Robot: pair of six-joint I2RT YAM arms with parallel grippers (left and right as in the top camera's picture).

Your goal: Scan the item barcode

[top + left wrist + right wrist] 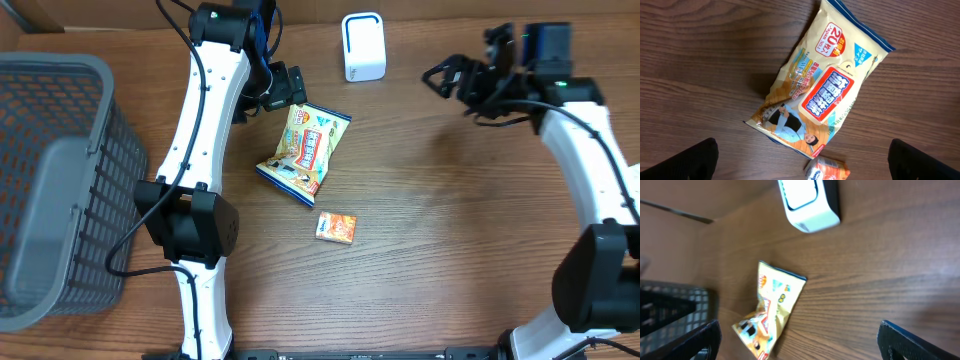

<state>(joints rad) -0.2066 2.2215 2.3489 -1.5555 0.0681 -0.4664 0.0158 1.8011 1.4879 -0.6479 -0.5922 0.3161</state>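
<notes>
Overhead: left gripper (288,90), jaws wide, hangs at the yellow snack bag's (303,152) top corner. The right gripper (447,80), equally wide, is near the white scanner (363,46). An orange packet (337,227) lies beside the bag, and a grey mesh basket (100,150) stands at the left of the wooden table (450,220).

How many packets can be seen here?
2. The yellow packet lies by the left hand; the orange packet lies apart, nearer the arms' bases. The basket could hide more.

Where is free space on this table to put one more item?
Widest bare wood: between the small orange packet and the right arm, in front of the right gripper. Crowded: around the yellow bag, with the left gripper at its far corner and the white scanner behind. The grey basket fills the left.
</notes>
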